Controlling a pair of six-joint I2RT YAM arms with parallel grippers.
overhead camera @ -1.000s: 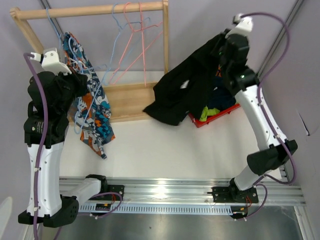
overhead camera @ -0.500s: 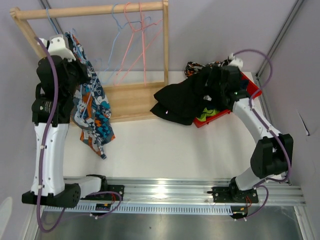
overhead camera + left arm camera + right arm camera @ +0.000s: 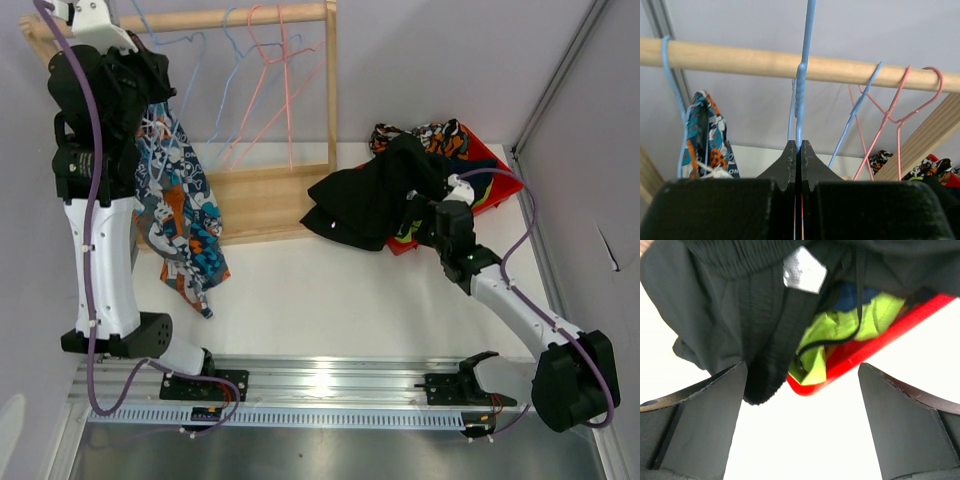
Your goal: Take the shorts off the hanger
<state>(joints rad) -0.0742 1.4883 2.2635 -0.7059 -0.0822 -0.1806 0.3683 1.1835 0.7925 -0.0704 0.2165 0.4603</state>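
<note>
Top cam: L arm raised at left end of wooden rack (image 3: 270,205), L gripper (image 3: 150,55) up just under top rail (image 3: 200,20). Blue-orange-white patterned shorts (image 3: 180,215) hanging below it, draped down front of rack. Pink hangers (image 3: 285,80) bare on rail. Black shorts (image 3: 365,200) heaped half over red bin (image 3: 495,185), half on table (image 3: 330,290); camo shorts (image 3: 435,135) at bin's far edge. R gripper (image 3: 422,224) low, nose at black heap. L wrist cam: L gripper (image 3: 799,147) fingers pressed together, pinching stem of blue wire hanger (image 3: 801,85); patterned shorts (image 3: 702,135) off to left on another light-blue hanger (image 3: 670,75) hooked over rail (image 3: 740,57). R wrist cam: R gripper (image 3: 802,367) fingers wide apart, nothing betw. them; black shorts (image 3: 715,315) w/ white tag (image 3: 804,270) just ahead, lime green shorts (image 3: 850,325) tucked under in red bin (image 3: 875,340).
</note>
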